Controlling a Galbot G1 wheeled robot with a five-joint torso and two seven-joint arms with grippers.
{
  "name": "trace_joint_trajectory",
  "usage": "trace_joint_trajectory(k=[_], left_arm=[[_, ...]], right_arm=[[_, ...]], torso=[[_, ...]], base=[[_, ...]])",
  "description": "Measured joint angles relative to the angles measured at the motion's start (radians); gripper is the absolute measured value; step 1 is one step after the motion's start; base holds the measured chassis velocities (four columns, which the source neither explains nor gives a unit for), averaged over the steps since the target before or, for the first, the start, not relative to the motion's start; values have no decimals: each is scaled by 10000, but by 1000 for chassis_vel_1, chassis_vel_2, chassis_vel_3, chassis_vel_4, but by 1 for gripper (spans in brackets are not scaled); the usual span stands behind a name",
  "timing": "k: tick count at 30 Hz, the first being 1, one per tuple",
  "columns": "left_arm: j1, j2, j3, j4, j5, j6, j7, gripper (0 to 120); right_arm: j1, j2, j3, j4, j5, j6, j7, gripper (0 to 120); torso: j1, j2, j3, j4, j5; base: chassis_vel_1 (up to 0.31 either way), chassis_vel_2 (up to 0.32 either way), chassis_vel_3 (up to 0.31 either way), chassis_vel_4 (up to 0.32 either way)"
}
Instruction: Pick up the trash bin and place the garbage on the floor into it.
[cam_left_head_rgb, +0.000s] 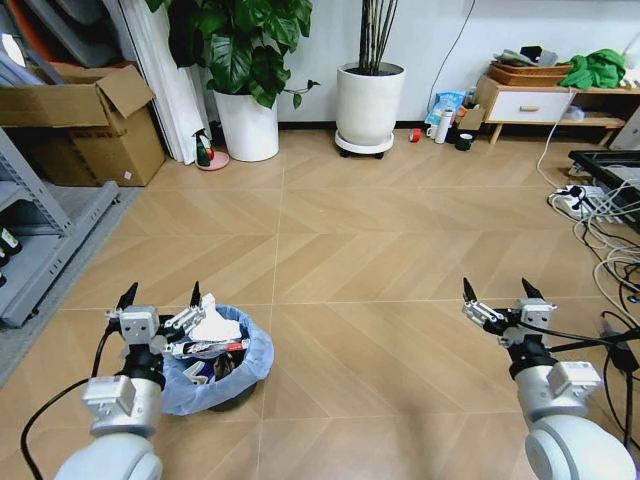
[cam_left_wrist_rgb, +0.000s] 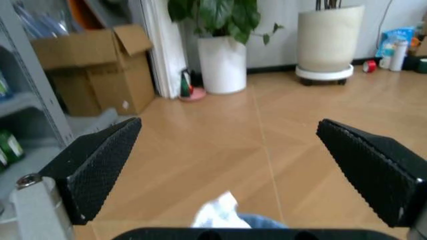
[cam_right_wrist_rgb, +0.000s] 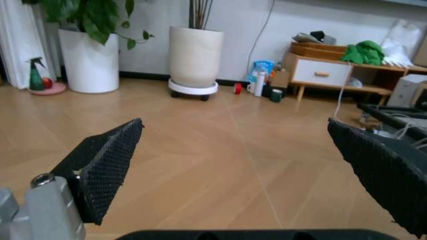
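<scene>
Both pincers point forward well above the floor (cam_left_head_rgb: 380, 250) with their black fingers spread wide and nothing between them. On the robot's left, the left gripper (cam_left_head_rgb: 161, 297) sits just beside the trash bin (cam_left_head_rgb: 250, 370), its inner fingertip right at the bin's near rim, where the light-blue bag is folded over. From the left wrist view, that gripper (cam_left_wrist_rgb: 230, 165) shows two textured pads held well apart, with a scrap of white tissue (cam_left_wrist_rgb: 217, 212) and a bit of blue bag just beyond and below them. Inside the bin lies the garbage (cam_left_head_rgb: 210, 335): a crumpled white tissue on top, a printed tube with a red end lying across it, and darker bits underneath that are too small to make out. The right gripper (cam_left_head_rgb: 503, 290) is well apart from the bin, on the far side of a bare stretch of chevron tiles, and also released; its wrist view shows the right gripper (cam_right_wrist_rgb: 243, 165) gaping over plain floor. Far ahead of both pincers stand two white plant pots (cam_left_head_rgb: 368, 100) against the wall, with a cardboard box (cam_left_head_rgb: 85, 120) off to the left and a tangle of cables (cam_left_head_rgb: 600, 215) off to the right.
</scene>
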Motion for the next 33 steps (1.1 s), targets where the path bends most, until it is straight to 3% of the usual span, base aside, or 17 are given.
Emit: trace_joint_trajectory(k=[10,17,33], left_arm=[[-861,-580,708,1388,107,-264,1009,100],[-179,-1184,684,708,954,-391,1426,100],[-146,-1202,677,662,993,-389,1416,100]], right_arm=[[307,231,-717,-68,-496,-325,258,100],[-393,506,-720,468,-991,-185,256,100],[-415,509,-714,488,-1007,-172,269,100]], torso=[[0,0,2,1,6],[0,0,1,0,1],[0,0,1,0,0]], base=[[0,0,0,0],[0,0,0,0],[0,0,0,0]])
